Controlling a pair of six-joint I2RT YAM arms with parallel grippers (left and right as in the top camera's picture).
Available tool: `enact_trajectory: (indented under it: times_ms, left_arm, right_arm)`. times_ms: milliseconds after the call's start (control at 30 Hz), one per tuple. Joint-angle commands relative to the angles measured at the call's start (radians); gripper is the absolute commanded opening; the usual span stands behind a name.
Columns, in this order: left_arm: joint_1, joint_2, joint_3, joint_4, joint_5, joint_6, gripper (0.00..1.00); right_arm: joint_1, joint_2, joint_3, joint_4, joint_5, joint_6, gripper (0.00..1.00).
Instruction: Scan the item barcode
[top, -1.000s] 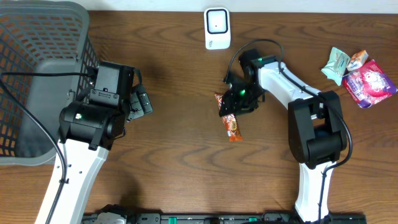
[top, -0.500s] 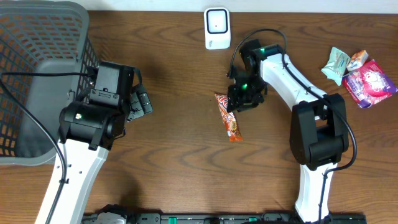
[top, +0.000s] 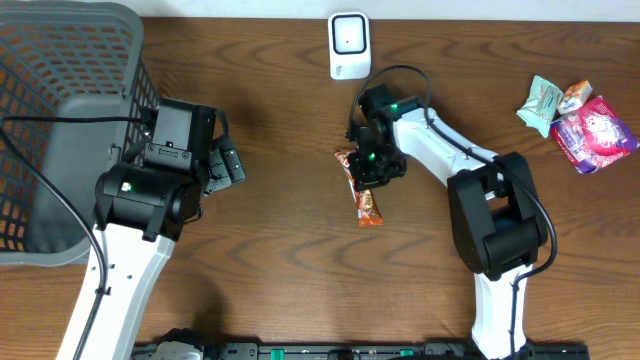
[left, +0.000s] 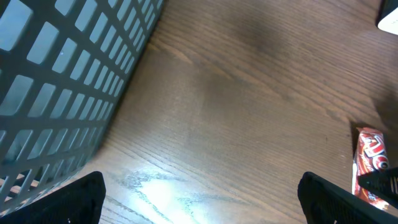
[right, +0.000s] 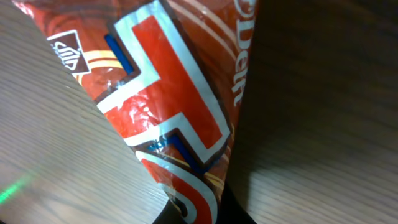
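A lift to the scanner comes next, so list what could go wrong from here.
1. The right gripper seems to pinch the snack bar near its middle, but the glossy wrapper could slip or swing when lifted.
2. No barcode shows in any view, only the printed red face, so the bar may reach the scanner facing the wrong way.

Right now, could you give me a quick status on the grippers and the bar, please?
Right gripper shut on bar. Left gripper open, by basket. Bar short of scanner; nothing between them.
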Motion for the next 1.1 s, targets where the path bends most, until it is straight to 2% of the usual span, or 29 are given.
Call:
enact_trajectory:
  times_ms: [0, 133, 267, 433, 600, 833, 1067]
  left_arm:
    - [0.004, 0.002, 0.004, -0.003, 0.006, -0.016, 0.98]
    - [0.004, 0.002, 0.004, -0.003, 0.006, -0.016, 0.98]
    - [0.004, 0.002, 0.004, -0.003, 0.006, -0.016, 0.98]
    - [0.004, 0.002, 0.004, -0.003, 0.006, -0.016, 0.98]
    - [0.004, 0.002, 0.004, -0.003, 0.006, -0.016, 0.98]
    - [0.004, 0.002, 0.004, -0.003, 0.006, -0.016, 0.98]
    - [0.004, 0.002, 0.004, -0.003, 0.005, -0.016, 0.98]
  right_arm:
    - [0.01, -0.019, 0.063, 0.007, 0.075, 0.074, 0.01]
    - [0.005, -0.019, 0.192, 0.023, 0.169, 0.12, 0.01]
    - [-0.002, -0.019, 0.317, 0.113, 0.286, 0.196, 0.01]
    - [-0.026, -0.019, 0.44, 0.214, 0.262, 0.283, 0.01]
    - [-0.045, -0.012, 0.451, 0.369, 0.26, 0.372, 0.01]
    - [-0.094, 0.043, 0.452, 0.531, 0.13, 0.543, 0.01]
    - [-0.131, 0.162, 0.452, 0.723, -0.051, 0.804, 0.01]
